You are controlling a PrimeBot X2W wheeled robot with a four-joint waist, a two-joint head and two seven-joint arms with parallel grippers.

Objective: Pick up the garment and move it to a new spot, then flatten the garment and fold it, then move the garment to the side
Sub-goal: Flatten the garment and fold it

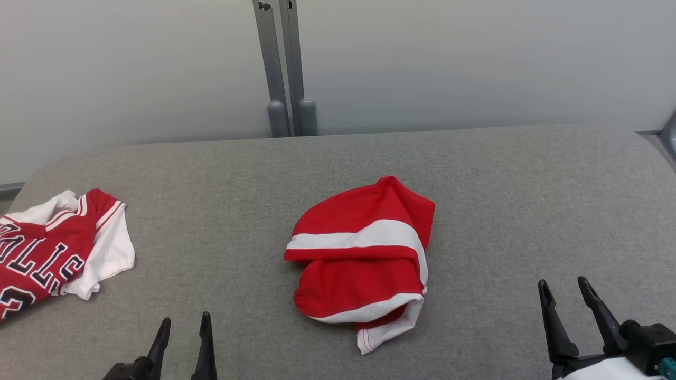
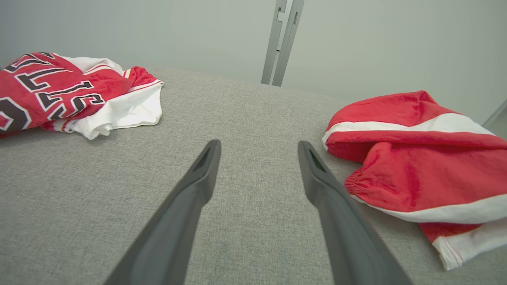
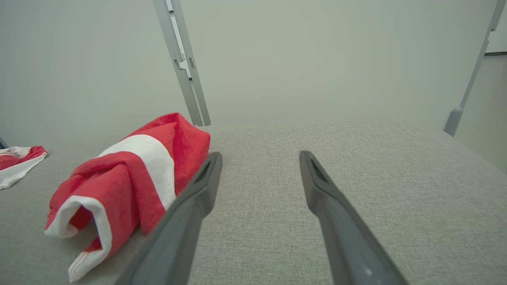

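A crumpled red garment with white stripes (image 1: 364, 264) lies bunched in the middle of the grey padded table (image 1: 501, 211). It sits at the right in the left wrist view (image 2: 416, 166) and at the left in the right wrist view (image 3: 126, 178). My left gripper (image 1: 183, 327) is low at the near edge, left of the garment, open and empty (image 2: 258, 152). Over at the near right corner, clear of the cloth, my right gripper (image 1: 564, 287) stands open with nothing between its fingers (image 3: 259, 160).
A red and white jersey with black lettering (image 1: 47, 248) lies at the table's left edge (image 2: 67, 91) (image 3: 18, 162). A grey metal post (image 1: 282, 68) stands behind the table against a pale wall.
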